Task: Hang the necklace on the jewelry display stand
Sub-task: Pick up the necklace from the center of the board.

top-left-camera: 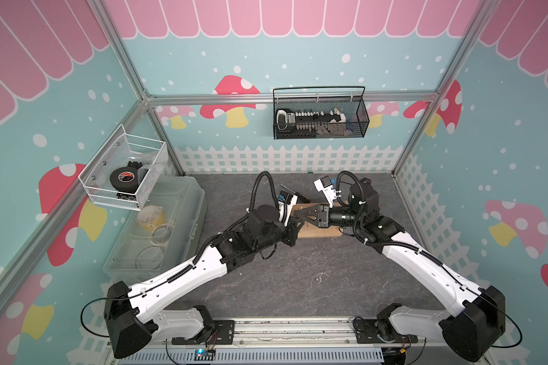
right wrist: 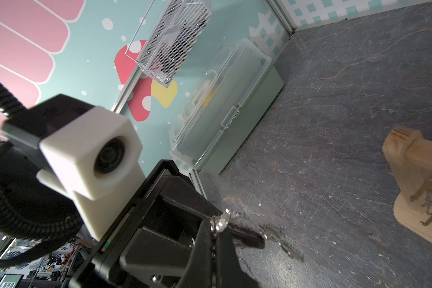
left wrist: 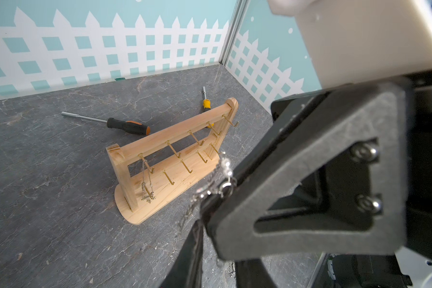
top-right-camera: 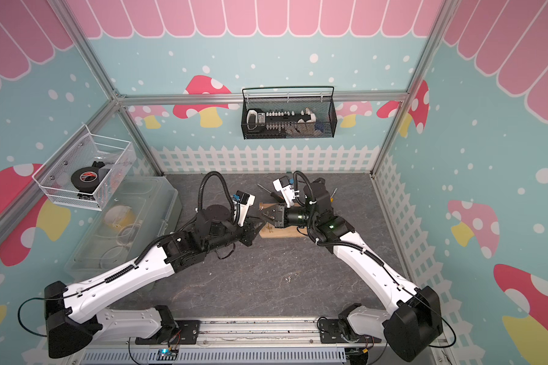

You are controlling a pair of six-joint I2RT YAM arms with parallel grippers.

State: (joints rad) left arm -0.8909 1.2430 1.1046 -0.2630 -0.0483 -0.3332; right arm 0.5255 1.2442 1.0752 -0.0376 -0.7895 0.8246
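I have both arms meeting close over the jewelry display stand (left wrist: 142, 214), which stands upright on the desk (left wrist: 48, 174) with its gold pegs (left wrist: 196, 138) facing my left wrist camera. The necklace (left wrist: 223, 165) is off the desk, hanging in the air between the two hands, just in front of the stand and not yet on any peg. My right hand (right wrist: 214, 228) is pressed together on the chain near its clasp; the silver beads sit right at its fingertips in both wrist views. My left hand (left wrist: 200, 219) meets it tip to tip and the chain runs past its fingers, but it is not gripping, and I cannot tell whether it is still closing or has let go. I judge a two-handed hold is needed to stretch the limp chain into an open span, since a single pinch would leave it dangling in a bunch that no peg could catch. Another chain (left wrist: 146, 184) hangs from the end peg of the upper bar, so I would aim for a free peg beside it. An orange-and-black screwdriver (left wrist: 127, 126) and a yellow screwdriver (left wrist: 206, 103) lie behind the stand, clear of the work
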